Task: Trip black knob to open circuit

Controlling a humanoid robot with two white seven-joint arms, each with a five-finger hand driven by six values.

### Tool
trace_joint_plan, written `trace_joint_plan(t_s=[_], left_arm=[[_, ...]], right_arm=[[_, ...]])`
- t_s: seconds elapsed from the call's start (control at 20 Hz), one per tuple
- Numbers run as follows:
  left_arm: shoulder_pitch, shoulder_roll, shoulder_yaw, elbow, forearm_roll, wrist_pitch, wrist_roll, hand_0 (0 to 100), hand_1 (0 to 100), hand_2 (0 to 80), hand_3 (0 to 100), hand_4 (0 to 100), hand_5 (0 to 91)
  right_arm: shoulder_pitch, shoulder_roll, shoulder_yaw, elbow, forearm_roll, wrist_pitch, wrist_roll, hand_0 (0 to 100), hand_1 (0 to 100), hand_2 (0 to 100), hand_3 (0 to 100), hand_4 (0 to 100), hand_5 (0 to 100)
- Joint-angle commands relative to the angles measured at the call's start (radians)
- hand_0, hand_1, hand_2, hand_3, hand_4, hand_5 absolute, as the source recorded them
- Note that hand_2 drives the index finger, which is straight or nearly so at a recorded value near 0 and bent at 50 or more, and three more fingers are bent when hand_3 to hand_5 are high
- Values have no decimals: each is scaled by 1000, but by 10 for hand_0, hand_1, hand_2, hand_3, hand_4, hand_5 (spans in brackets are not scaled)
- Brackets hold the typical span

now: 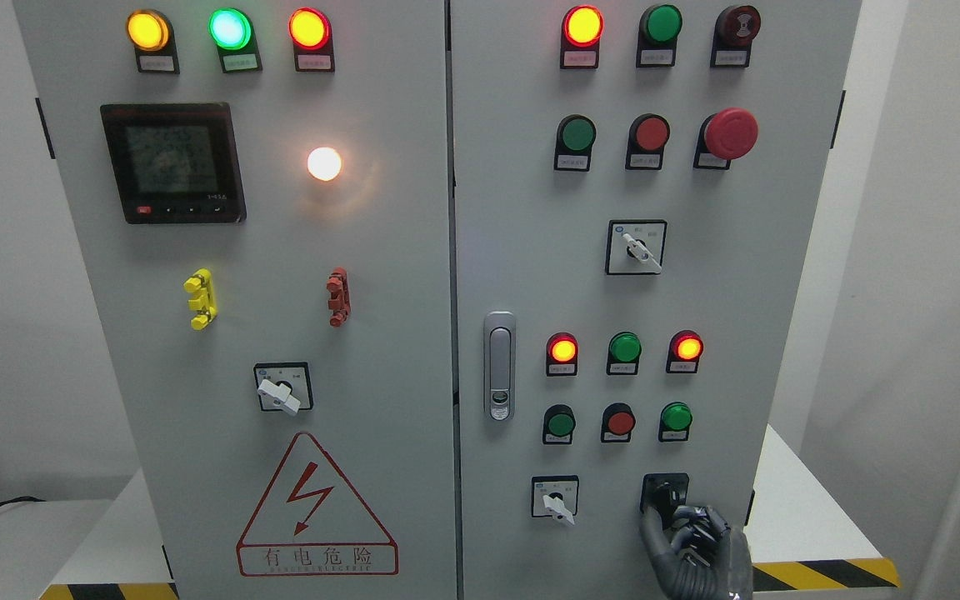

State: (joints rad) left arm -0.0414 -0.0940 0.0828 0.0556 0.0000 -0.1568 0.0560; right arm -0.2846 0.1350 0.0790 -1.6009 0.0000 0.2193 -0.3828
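Right hand (697, 542): rises from the bottom edge, right of the middle, at the cabinet's lower right; dark fingers (653, 521) are curled, one reaching up to the black knob.
Grip: fingertips touch the knob; whether they truly clasp it, I cannot tell.
Black knob (663, 493): on a black square plate at the bottom right of the right door (530, 250), just above the hand, right of a white-handled selector switch (556, 502).
Nearby lamps: two glowing red indicator lights (562, 349) higher on that door.
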Motion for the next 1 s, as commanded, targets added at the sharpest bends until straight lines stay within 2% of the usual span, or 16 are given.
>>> trace_joint_plan(t_s=[0.0, 0.95], left_arm=[[0, 0, 0, 0, -31, 0, -1, 120, 389, 0, 0, 0, 0], [0, 0, 0, 0, -31, 0, -1, 120, 389, 0, 0, 0, 0]], right_arm=[[1, 0, 12, -1, -32, -11, 13, 489, 879, 588, 945, 879, 951], [-1, 0, 25, -7, -74, -11, 15, 494, 886, 596, 950, 883, 953]])
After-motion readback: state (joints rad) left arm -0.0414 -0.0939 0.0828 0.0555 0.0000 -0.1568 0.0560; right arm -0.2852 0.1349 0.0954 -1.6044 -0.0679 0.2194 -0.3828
